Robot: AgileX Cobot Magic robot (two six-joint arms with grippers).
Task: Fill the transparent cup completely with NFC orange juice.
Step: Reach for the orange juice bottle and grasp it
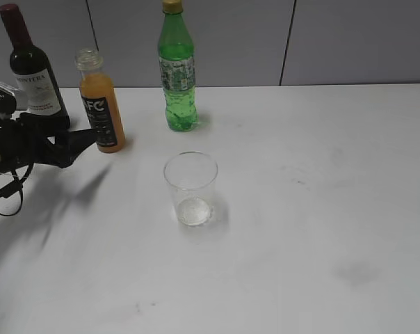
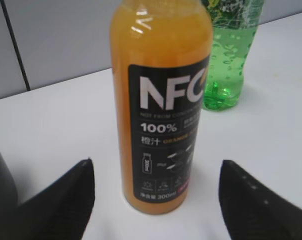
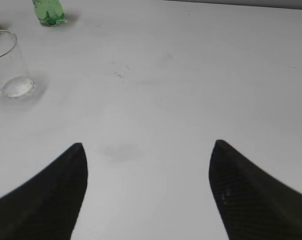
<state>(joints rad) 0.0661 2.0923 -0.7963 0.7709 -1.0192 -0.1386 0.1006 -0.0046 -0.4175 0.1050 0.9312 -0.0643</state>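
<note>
The transparent cup (image 1: 190, 188) stands empty and upright near the table's middle; it also shows at the far left of the right wrist view (image 3: 8, 64). The NFC orange juice bottle (image 1: 102, 103), uncapped and nearly full, stands at the back left. In the left wrist view the bottle (image 2: 161, 105) is straight ahead of my open left gripper (image 2: 153, 167), a little beyond the fingertips and not touched. In the exterior view my left gripper (image 1: 85, 139) is just left of the bottle. My right gripper (image 3: 147, 146) is open and empty above bare table, outside the exterior view.
A green soda bottle (image 1: 176, 69) stands behind the cup, right of the juice. A dark wine bottle (image 1: 33, 69) stands at the far back left, behind my left arm. A grey wall runs along the table's far edge.
</note>
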